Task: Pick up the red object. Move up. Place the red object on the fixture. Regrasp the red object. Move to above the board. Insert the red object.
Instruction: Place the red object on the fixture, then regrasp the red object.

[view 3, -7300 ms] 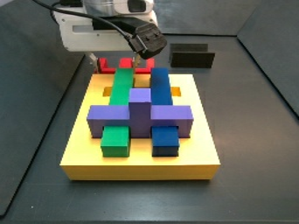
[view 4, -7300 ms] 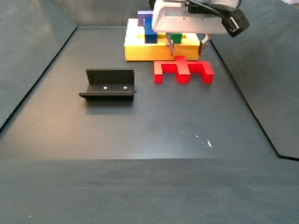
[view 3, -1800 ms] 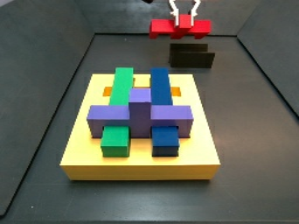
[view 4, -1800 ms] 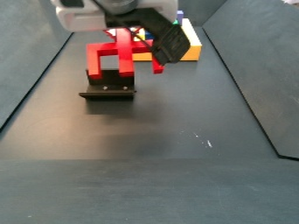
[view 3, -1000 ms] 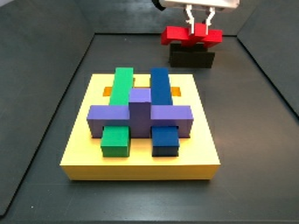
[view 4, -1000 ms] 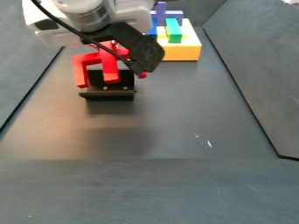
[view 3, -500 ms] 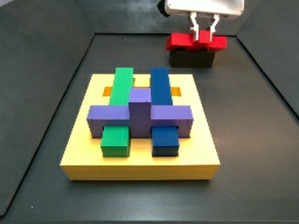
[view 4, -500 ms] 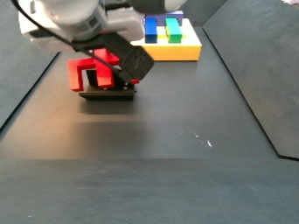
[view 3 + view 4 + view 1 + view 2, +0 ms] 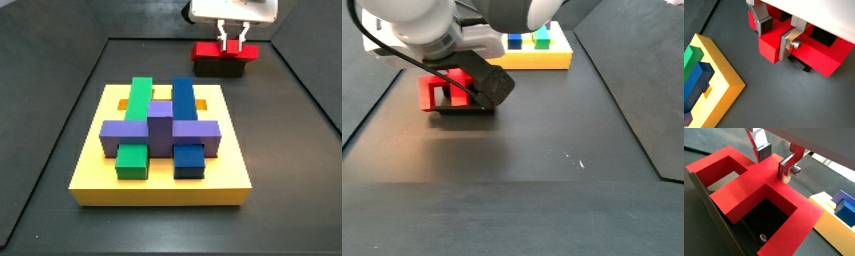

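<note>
The red object (image 9: 214, 50) is a bright red comb-shaped block resting on top of the dark fixture (image 9: 222, 69) at the far end of the floor. In both wrist views my gripper (image 9: 776, 37) (image 9: 774, 163) is shut on the block's middle prong (image 9: 747, 188), one silver finger on each side. A side view shows the red object (image 9: 438, 92) sitting in the fixture (image 9: 465, 108), partly hidden by my gripper (image 9: 473, 82). The yellow board (image 9: 94, 172) with green, blue and purple blocks lies apart from them.
The board's yellow rim (image 9: 723, 70) lies close to the fixture in a wrist view. Dark walls enclose the floor; the arm's white body (image 9: 416, 25) hangs over the fixture.
My gripper has come down with the red object, from above the fixture to resting on it. The board has not moved.
</note>
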